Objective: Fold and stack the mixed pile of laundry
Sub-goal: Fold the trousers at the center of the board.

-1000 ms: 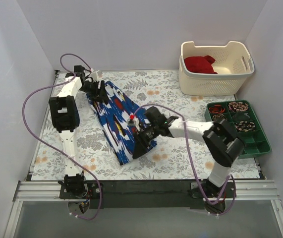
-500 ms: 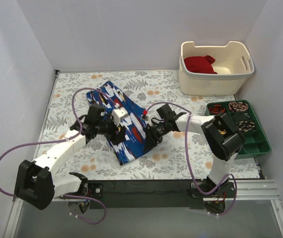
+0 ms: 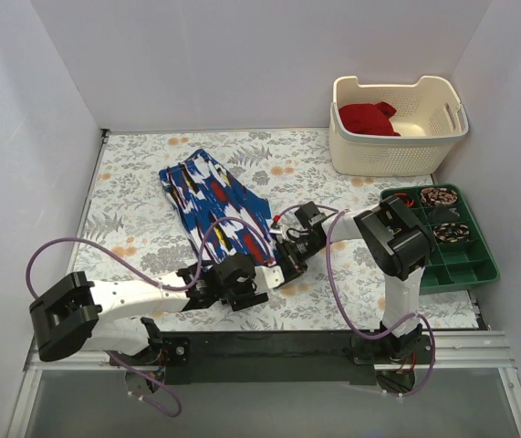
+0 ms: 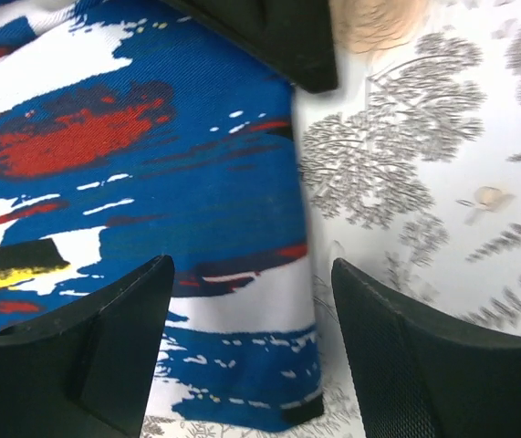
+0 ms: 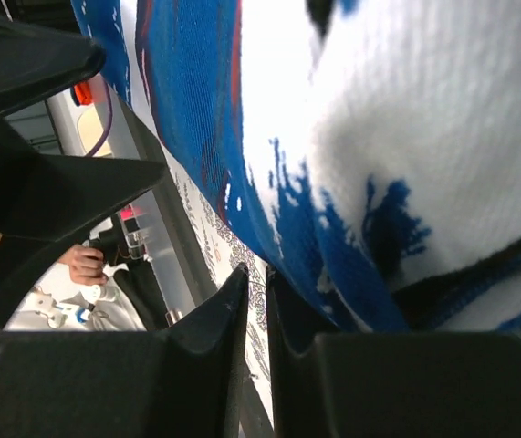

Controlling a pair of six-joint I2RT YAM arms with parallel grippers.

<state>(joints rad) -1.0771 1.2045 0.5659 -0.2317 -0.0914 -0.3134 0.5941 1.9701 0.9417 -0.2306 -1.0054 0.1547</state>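
Observation:
The blue printed garment [image 3: 214, 205] lies folded as a long strip on the floral table; it also shows in the left wrist view [image 4: 151, 182] and the right wrist view [image 5: 406, 137]. My left gripper [image 3: 251, 283] is open, its jaws [image 4: 251, 365] straddling the strip's near corner without closing on it. My right gripper [image 3: 280, 260] is shut at the strip's right edge; in its own view [image 5: 255, 283] only table shows in the slit between the fingers, and the cloth rests against one finger. The deep red garment [image 3: 368, 119] sits bunched in the cream basket [image 3: 397, 151].
The basket stands at the back right. A green tray [image 3: 465, 269] of coiled items lies along the right edge. The right gripper's black body [image 4: 260, 32] is just beyond the left gripper. White walls enclose the table.
My left arm swung from the garment's far end to its near end, gripper open. My right gripper slid to the near right edge. The garment lies much as before.

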